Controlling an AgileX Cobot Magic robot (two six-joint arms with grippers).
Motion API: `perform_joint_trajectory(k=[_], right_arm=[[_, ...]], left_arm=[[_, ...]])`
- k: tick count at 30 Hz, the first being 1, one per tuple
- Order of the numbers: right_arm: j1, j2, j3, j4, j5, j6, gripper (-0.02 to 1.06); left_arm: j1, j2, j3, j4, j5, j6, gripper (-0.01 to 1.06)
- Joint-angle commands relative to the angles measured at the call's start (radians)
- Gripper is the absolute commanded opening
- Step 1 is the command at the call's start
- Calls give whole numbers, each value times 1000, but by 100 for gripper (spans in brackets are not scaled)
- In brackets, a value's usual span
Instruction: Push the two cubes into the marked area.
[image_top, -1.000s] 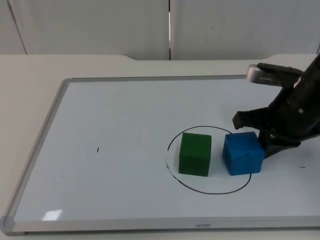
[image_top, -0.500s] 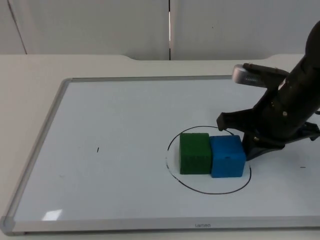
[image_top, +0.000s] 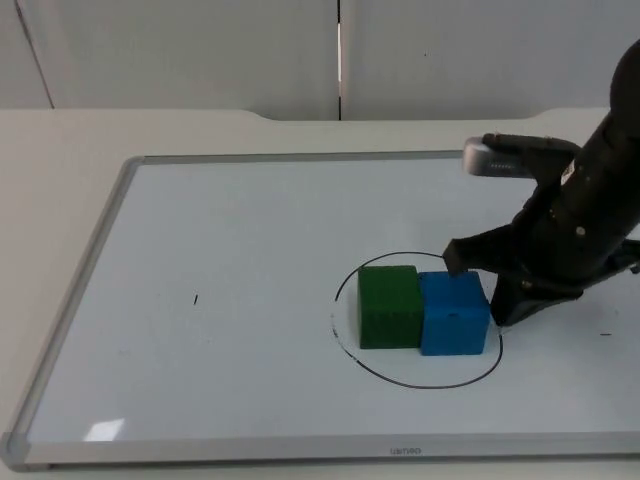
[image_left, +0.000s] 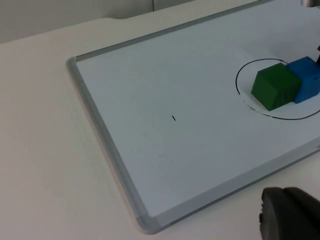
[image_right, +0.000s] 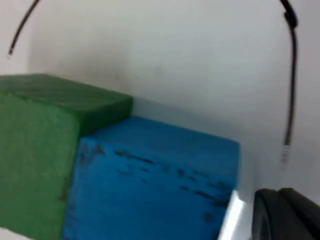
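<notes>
A green cube (image_top: 390, 306) and a blue cube (image_top: 454, 315) stand side by side, touching, inside the black drawn circle (image_top: 343, 283) on the whiteboard. My right gripper (image_top: 482, 285) is open at the blue cube's right side, with one finger by its far right corner and the other by its near right side. The right wrist view has the blue cube (image_right: 150, 185) close up against the green cube (image_right: 35, 140), with the circle line (image_right: 293, 75) behind. The left arm waits off the board; its fingertip (image_left: 290, 215) looks toward the green cube (image_left: 274, 87) and blue cube (image_left: 309, 77).
The whiteboard's grey frame (image_top: 85, 300) runs around the work surface, on a white table. A small black tick (image_top: 196, 299) marks the board's left half. The grey partition wall stands behind.
The right gripper pushed the blue cube left until it met the green cube inside the circle. Since then it has drawn back slightly to the right; the cubes stay put.
</notes>
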Motion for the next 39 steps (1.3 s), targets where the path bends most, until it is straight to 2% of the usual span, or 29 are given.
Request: perform_joint_trajectory(k=[1,2,3,6,8,18,28,36,39], right_arm=[[-5,-39,-4,-75,12,16,0],[-5,-68,-4,-125,13,41,0],[-5,-68,-4,-125,13,41,0],[-5,-176,-4,-227,31,85,0],[-5,-258,-4,-259,42,86,0],[-2,-616,-4,-265,82,83,0],[-2,-866,-2,-265,167,-8,0],[-2,-1046,100,-265,170,-20,0],[-2,-1174,197,-263,170,-20,0]], left_arm=[[3,-4,3,5,2,-1,0],[3,-4,3,5,2,-1,0],[3,-4,3,5,2,-1,0],[3,-4,3,5,2,-1,0],[3,-4,3,5,2,-1,0],[3,-4,3,5,2,-1,0],[3,-4,3,5,2,-1,0],[3,-4,3,5,2,-1,0],[3,-4,3,5,2,-1,0]])
